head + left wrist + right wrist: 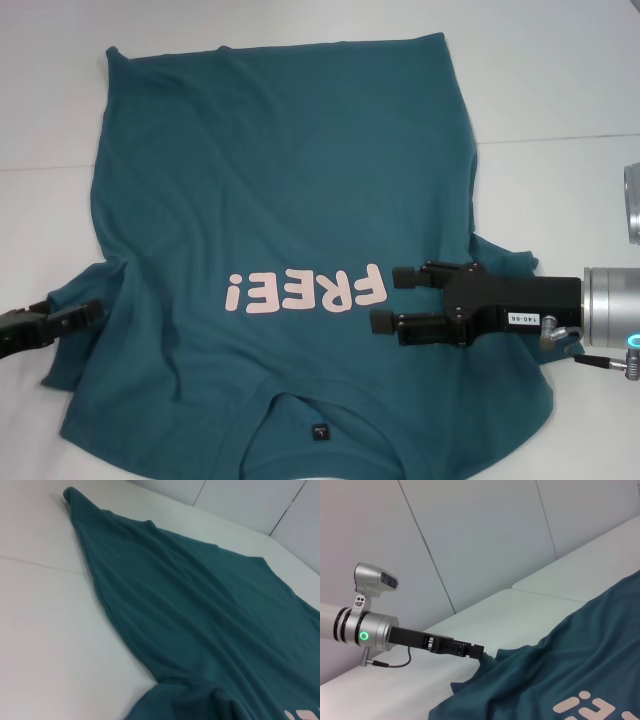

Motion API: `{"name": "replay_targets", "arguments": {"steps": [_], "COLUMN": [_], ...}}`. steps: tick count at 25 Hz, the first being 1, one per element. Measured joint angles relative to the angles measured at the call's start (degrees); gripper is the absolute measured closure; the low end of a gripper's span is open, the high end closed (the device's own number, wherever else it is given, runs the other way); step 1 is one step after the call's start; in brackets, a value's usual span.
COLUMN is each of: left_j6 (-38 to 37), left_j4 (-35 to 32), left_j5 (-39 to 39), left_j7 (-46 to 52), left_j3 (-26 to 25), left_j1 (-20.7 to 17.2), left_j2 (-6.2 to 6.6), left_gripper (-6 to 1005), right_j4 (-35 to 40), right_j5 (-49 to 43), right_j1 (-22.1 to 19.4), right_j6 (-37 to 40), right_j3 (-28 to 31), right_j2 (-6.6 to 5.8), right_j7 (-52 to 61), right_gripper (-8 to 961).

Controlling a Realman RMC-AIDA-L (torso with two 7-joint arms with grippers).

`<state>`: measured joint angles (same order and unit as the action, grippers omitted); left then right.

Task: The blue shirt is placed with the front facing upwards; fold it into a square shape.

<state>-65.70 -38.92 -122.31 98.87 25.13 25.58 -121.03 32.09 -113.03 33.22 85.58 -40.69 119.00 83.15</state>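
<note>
One blue shirt lay spread front-up on the white surface, collar toward the robot, hem at the far side. One pink "FREE!" print ran across the chest, and one small black neck tag sat inside the collar. Two sleeves showed, one bunched at each side, neither folded in, so the fold looked barely started.

Two grippers were in play. The left gripper sat low at the shirt's left sleeve edge; in the right wrist view its tip met the rumpled cloth there, probably to pinch that sleeve for a fold inward. Whether its jaws were together or apart could not be told. The right gripper was over the chest just beside the end of the lettering, jaws apart with nothing between them, pointing toward the shirt's middle. Height above the cloth was unclear. Likely it was there to pin or take the fabric near the right sleeve so both sides fold together.

The left wrist view showed only the shirt's long side edge running to the far hem corner, flat on the surface.
</note>
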Motion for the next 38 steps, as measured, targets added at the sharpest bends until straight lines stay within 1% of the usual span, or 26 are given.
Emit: {"name": "replay_targets", "arguments": {"steps": [7, 15, 29, 38], "left_j6": [0.0, -0.1, -0.1, 0.0], "left_j4": [0.4, 0.5, 0.3, 0.2], "left_j5": [-0.7, -0.9, -0.9, -0.8], "left_j7": [-0.3, -0.3, -0.2, -0.2], "left_j3": [0.6, 3.1, 3.4, 3.4], "left_j1": [0.2, 0.5, 0.6, 0.6], "left_j2": [-0.27, -0.53, -0.53, -0.53], "left_gripper": [67, 72, 88, 207], "right_j4": [0.0, -0.1, 0.0, 0.0], "right_j5": [0.2, 0.3, 0.4, 0.4], "right_j1": [0.0, -0.1, -0.2, -0.2], "right_j6": [-0.1, -0.1, -0.1, -0.1], "right_j3": [0.0, 0.0, 0.0, 0.1], "right_j2": [0.00, -0.12, -0.17, -0.17], "right_j7": [-0.2, -0.3, -0.4, -0.4], "right_gripper": [26, 26, 26, 26]}}
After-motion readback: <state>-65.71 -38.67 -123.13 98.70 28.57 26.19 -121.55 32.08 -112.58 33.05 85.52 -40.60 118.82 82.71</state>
